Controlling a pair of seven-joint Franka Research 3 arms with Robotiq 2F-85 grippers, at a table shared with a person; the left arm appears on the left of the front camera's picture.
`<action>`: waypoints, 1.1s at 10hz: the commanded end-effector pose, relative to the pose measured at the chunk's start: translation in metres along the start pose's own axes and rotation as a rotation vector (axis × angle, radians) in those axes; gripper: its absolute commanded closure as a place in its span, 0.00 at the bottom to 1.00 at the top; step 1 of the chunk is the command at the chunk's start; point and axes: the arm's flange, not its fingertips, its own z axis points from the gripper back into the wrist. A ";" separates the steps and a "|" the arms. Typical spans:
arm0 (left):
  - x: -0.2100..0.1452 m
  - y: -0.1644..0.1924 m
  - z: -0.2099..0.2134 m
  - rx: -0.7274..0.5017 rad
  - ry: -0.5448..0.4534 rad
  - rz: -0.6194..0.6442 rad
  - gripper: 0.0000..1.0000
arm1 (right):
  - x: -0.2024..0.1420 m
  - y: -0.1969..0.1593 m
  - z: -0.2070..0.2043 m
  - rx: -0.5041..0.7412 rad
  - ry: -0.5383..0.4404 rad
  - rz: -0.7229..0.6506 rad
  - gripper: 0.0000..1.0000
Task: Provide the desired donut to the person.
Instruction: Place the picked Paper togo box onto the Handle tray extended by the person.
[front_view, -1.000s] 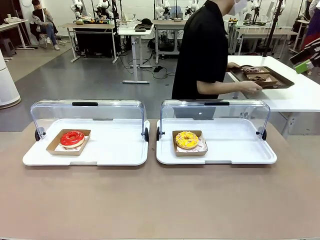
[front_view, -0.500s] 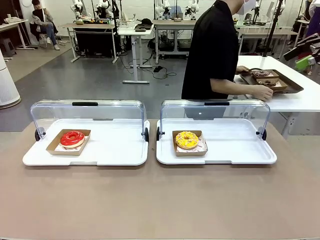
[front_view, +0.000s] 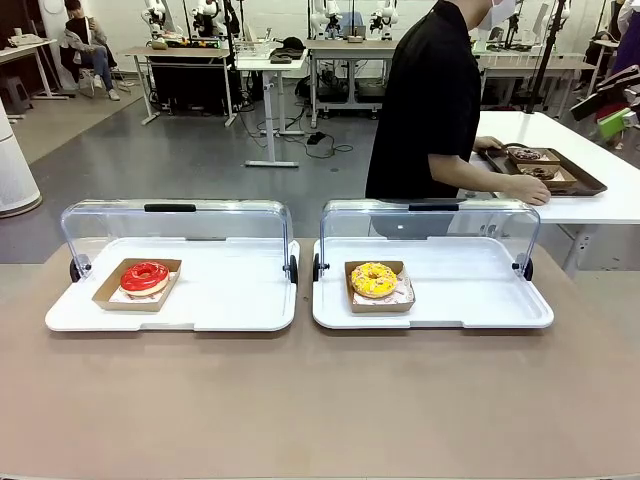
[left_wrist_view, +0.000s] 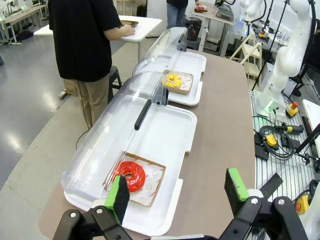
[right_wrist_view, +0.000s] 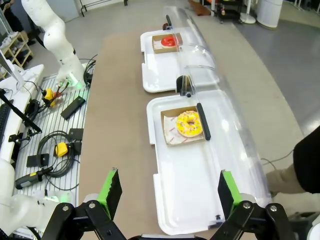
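Two white display trays sit side by side on the brown table, each with its clear domed lid rolled back toward the far edge.

Left tray: red-glazed donut in an open cardboard holder, at about 9 o'clock on the tray floor, near the tray's left rim.

Right tray: yellow sprinkled donut in its own cardboard holder, also at about 9 o'clock on its tray, near the left rim. Both donuts lie uncovered and untouched.

Left gripper — released, green pads spread wide with nothing between them; it hangs above the near end of the left tray, the red donut just past its left pad in the wrist view.

Right gripper — likewise released, jaws wide and empty, above the near end of the right tray; the yellow donut lies at 12 o'clock from it, well apart.

The person in the black top stands beyond the table at roughly 1 o'clock from the right tray, turned away toward a white side table, both hands on a dark tray that carries more donuts.
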 end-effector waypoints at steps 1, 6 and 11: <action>0.001 -0.001 0.001 0.001 -0.002 -0.007 0.00 | -0.001 0.000 -0.003 -0.013 -0.004 -0.001 0.00; 0.001 -0.001 0.001 0.001 -0.002 -0.007 0.00 | -0.001 0.000 -0.003 -0.013 -0.004 -0.001 0.00; 0.001 -0.001 0.001 0.001 -0.002 -0.007 0.00 | -0.001 0.000 -0.003 -0.013 -0.004 -0.001 0.00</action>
